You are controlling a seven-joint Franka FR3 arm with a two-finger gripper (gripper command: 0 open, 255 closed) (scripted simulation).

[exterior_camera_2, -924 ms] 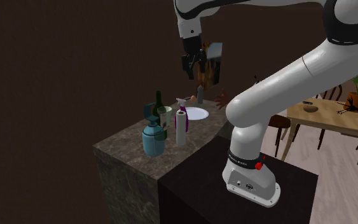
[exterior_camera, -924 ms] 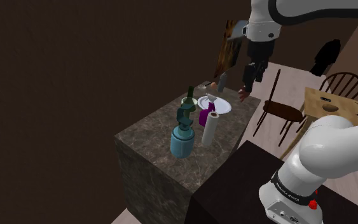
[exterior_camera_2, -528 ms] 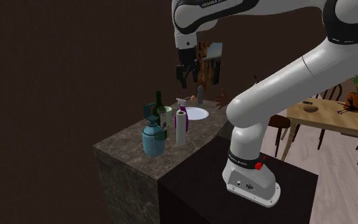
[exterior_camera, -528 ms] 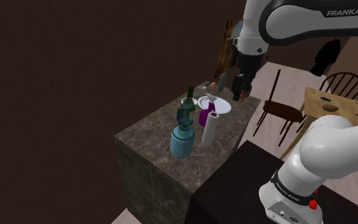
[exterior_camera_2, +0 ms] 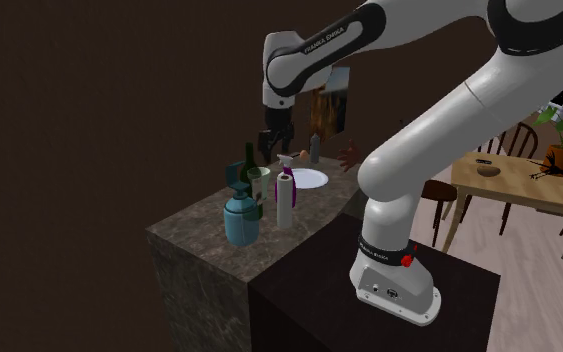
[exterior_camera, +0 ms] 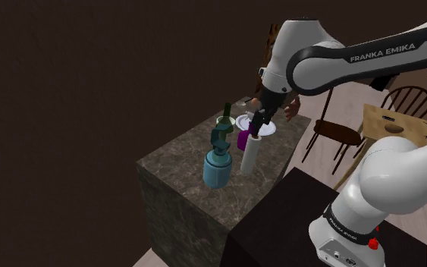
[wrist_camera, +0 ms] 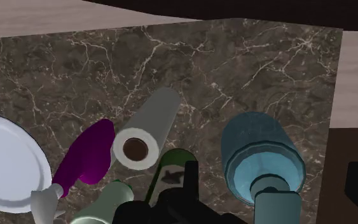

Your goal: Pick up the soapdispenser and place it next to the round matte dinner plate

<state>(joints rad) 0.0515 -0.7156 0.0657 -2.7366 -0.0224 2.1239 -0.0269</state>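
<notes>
Eyeing the blue soap dispenser (exterior_camera: 218, 165): it stands upright towards the marble counter's (exterior_camera: 175, 176) near end, with the paper towel roll (exterior_camera: 249, 156) between it and the white plate (wrist_camera: 6, 162). My gripper (exterior_camera: 258, 127) hangs above that roll, fingers apart and empty, so the dispenser lies down-left of it in the shoulder view.

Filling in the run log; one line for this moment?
gripper: open, empty, above counter | soap dispenser: blue, upright, unheld | plate: white
</notes>
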